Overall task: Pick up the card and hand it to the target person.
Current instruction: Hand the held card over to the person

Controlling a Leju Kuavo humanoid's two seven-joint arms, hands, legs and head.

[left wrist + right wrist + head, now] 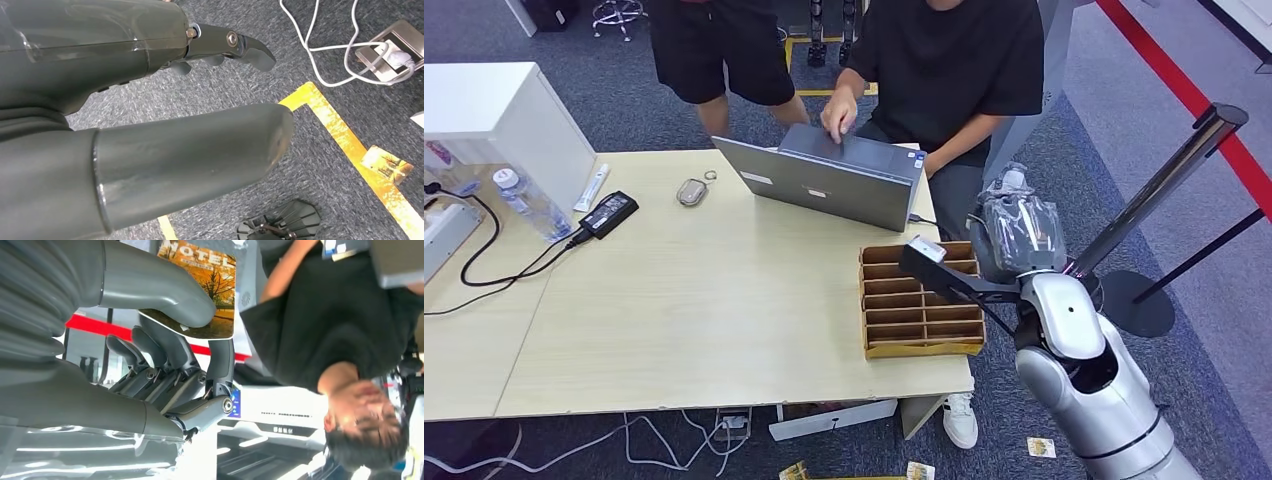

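In the right wrist view the thick grey thumb and the dark fingers (220, 360) of the right hand (170, 355) pinch the card (200, 285) near the upper middle of the frame, thumb on the printed face, fingers behind it. The card shows an orange autumn picture with lettering across one end. It looks thin, light and stiff, probably glossy, so I judge it could slip or swivel if the pinch loosens; the hold sits toward one end, which leaves the far end free for someone to take by the edges. Beyond it, on the right side of that frame, is the person in a black shirt (320, 315).

In the head view the right hand (1021, 235) is raised at centre right, past the corner of the bench (674, 330), just beside the seated person (949, 60) who works at a laptop (824, 180). A cardboard divider tray (919, 345) lies on the bench below the forearm.

The left hand (150, 100) hangs over grey carpet, its fingers (250, 50) loosely apart and holding nothing.
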